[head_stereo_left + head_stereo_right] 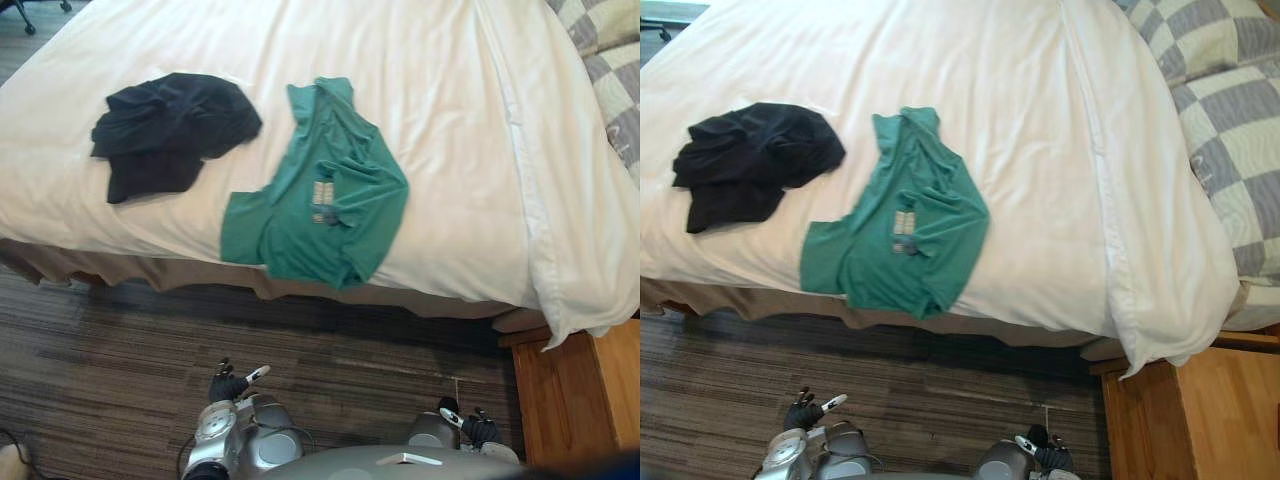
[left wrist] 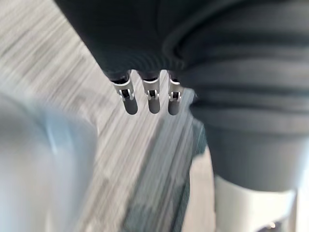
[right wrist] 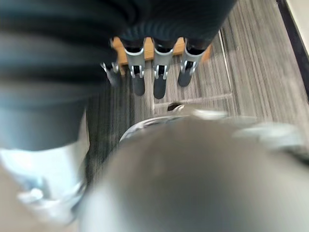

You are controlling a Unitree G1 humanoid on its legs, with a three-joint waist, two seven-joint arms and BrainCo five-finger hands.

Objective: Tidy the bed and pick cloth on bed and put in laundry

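Observation:
Two garments lie on the white bed point(image 1: 450, 120). A crumpled black cloth point(image 1: 170, 125) rests toward the left side. A green shirt point(image 1: 325, 190) is spread beside it, its lower hem reaching the bed's near edge. My left hand point(image 1: 232, 383) hangs low above the floor, well short of the bed; its fingers point(image 2: 152, 96) are straight and hold nothing. My right hand point(image 1: 472, 425) is also low by my side, and its fingers point(image 3: 159, 72) are straight and empty.
A wooden nightstand point(image 1: 580, 400) stands at the bed's near right corner. A grey-and-white checked cover point(image 1: 1230, 120) lies at the bed's right end. Dark wood-look floor point(image 1: 120, 350) runs between me and the bed. Chair casters point(image 1: 25, 20) show at the far left.

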